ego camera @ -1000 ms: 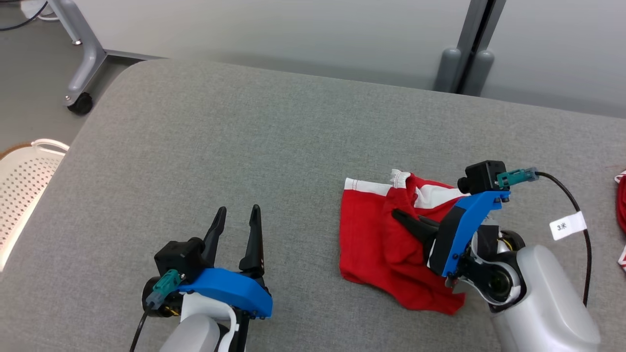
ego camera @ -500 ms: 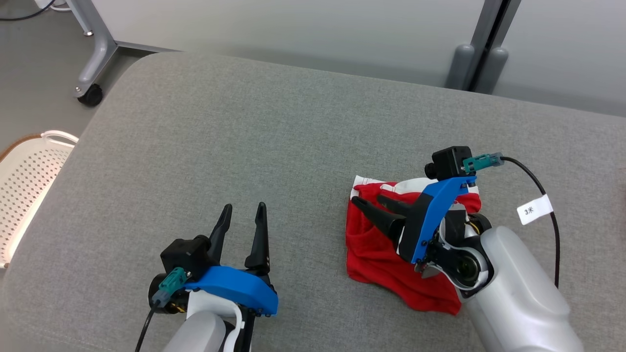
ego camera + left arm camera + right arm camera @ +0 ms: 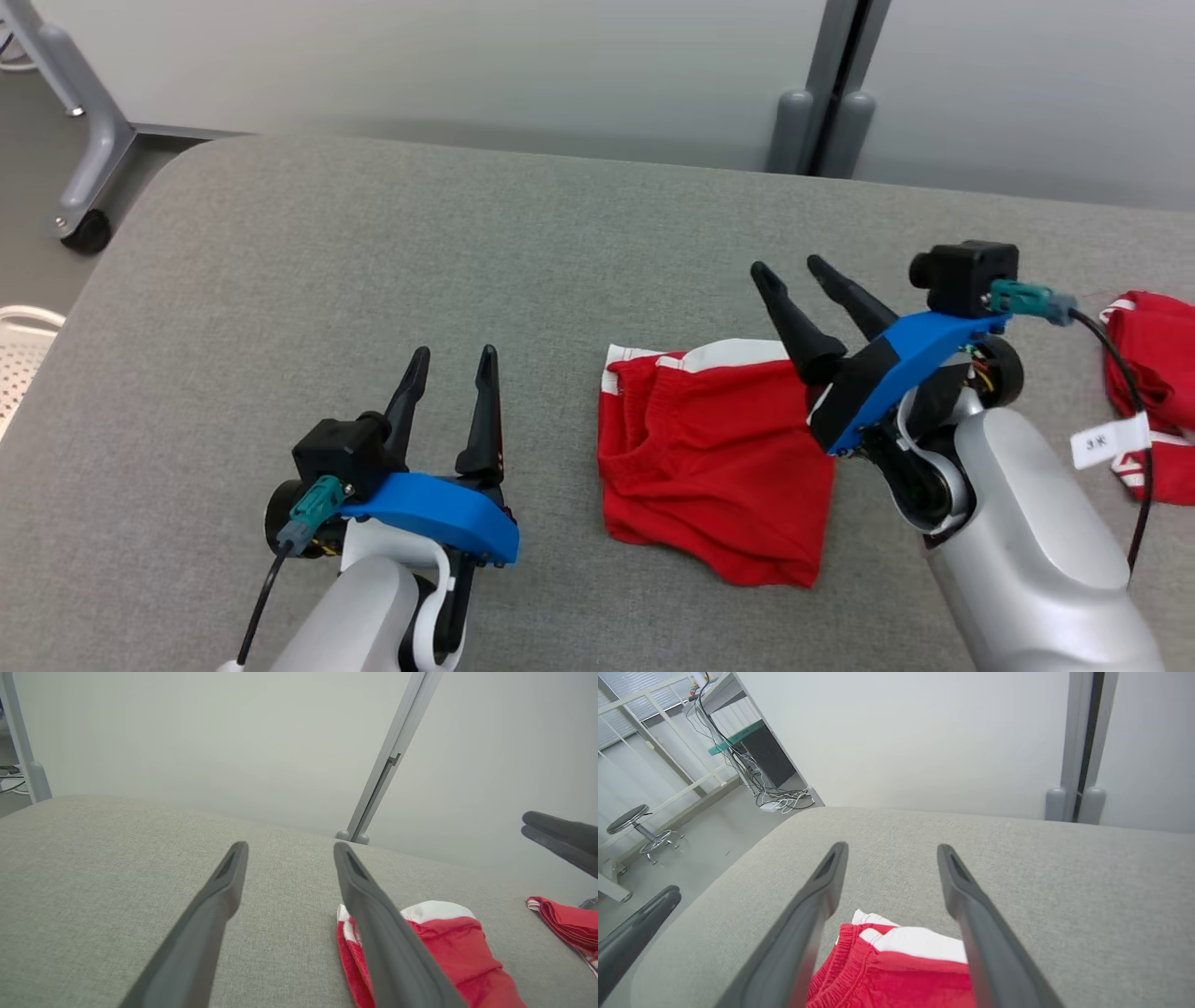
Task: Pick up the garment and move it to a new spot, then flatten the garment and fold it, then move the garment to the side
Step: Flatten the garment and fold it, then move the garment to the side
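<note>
Garment [image 3: 709,457] lies on grey padded table [image 3: 373,233]; pale wall [image 3: 467,56] behind.

A grey fabric table [image 3: 373,243] spreads under the left gripper [image 3: 455,353]. Beyond the right gripper [image 3: 789,268] stands a pale wall [image 3: 467,75] with a grey post [image 3: 822,112]. Far to the left gripper's left are a castor leg [image 3: 84,177], grey floor [image 3: 28,271] and a white basket [image 3: 19,364]. Further off that way: a stool [image 3: 630,819], cables [image 3: 780,800] and a desk [image 3: 738,732].

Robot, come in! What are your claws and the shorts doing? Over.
Both open, empty: left gripper, right gripper. Folded red garment on table. Second red cloth far right, apart.
</note>
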You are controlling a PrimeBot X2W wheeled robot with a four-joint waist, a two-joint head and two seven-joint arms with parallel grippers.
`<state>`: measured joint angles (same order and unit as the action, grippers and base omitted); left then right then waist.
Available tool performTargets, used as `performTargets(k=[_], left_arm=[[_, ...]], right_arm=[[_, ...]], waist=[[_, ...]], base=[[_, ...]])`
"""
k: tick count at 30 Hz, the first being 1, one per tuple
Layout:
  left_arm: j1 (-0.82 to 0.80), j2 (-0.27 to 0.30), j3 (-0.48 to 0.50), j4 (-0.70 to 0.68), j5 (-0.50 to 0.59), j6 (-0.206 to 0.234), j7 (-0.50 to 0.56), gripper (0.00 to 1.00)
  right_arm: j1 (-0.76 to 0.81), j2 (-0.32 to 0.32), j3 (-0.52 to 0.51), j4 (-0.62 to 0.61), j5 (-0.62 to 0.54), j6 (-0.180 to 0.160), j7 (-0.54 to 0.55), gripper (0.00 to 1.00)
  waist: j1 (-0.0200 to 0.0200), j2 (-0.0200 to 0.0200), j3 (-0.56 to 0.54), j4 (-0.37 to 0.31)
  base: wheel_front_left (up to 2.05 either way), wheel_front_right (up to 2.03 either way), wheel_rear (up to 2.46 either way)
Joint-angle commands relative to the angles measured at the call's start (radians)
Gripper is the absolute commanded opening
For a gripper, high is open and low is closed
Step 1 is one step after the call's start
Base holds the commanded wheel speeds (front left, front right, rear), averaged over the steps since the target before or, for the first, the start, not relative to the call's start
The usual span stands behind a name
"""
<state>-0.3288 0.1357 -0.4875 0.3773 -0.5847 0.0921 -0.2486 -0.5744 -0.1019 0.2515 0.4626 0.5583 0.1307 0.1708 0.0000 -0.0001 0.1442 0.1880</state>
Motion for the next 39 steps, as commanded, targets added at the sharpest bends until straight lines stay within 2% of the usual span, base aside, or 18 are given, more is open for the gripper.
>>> performTargets(k=[1,5,9,19,22,26,39], left_arm=[[-0.018,0.009,0.01,0.005,0.005,0.006,-0.004,1.0],[-0.017,0.012,0.018,0.02,0.003,0.014,-0.008,1.0],[0.018,0.016,0.033,0.037,-0.002,0.017,-0.011,1.0],[0.103,0.028,0.037,0.079,0.003,-0.008,-0.016,1.0],[0.121,0.038,0.035,0.088,0.009,-0.017,-0.016,1.0],[0.143,0.047,0.042,0.083,0.014,-0.015,-0.017,1.0],[0.176,0.044,0.038,0.034,0.026,-0.001,-0.017,1.0]], right_arm=[[0.028,-0.018,-0.009,-0.007,-0.044,0.0,-0.056,1.0],[0.08,-0.018,-0.051,-0.008,-0.139,0.0,-0.178,1.0],[0.146,-0.007,-0.089,-0.012,-0.204,0.0,-0.255,1.0],[0.346,0.042,-0.22,-0.055,-0.376,0.0,-0.389,1.0],[0.402,0.05,-0.254,-0.077,-0.39,0.0,-0.405,1.0],[0.443,0.051,-0.246,-0.093,-0.348,0.0,-0.417,1.0],[0.466,0.051,-0.268,-0.077,-0.304,0.0,-0.435,1.0]], waist=[[0.0,0.0001,-0.02,-0.029],[0.0,0.0001,-0.042,-0.07],[0.0,0.0001,-0.066,-0.1],[0.0,0.0001,-0.122,-0.111],[0.0,0.0001,-0.132,-0.109],[0.0,0.0001,-0.144,-0.11],[0.0,0.0001,-0.157,-0.103]], base=[[0.0,0.0,0.0],[0.0,0.0,0.0],[0.0,0.0,0.0],[0.0,0.0,0.0],[0.0,0.0,0.0],[0.0,0.0,0.0],[0.0,0.0,0.0]])
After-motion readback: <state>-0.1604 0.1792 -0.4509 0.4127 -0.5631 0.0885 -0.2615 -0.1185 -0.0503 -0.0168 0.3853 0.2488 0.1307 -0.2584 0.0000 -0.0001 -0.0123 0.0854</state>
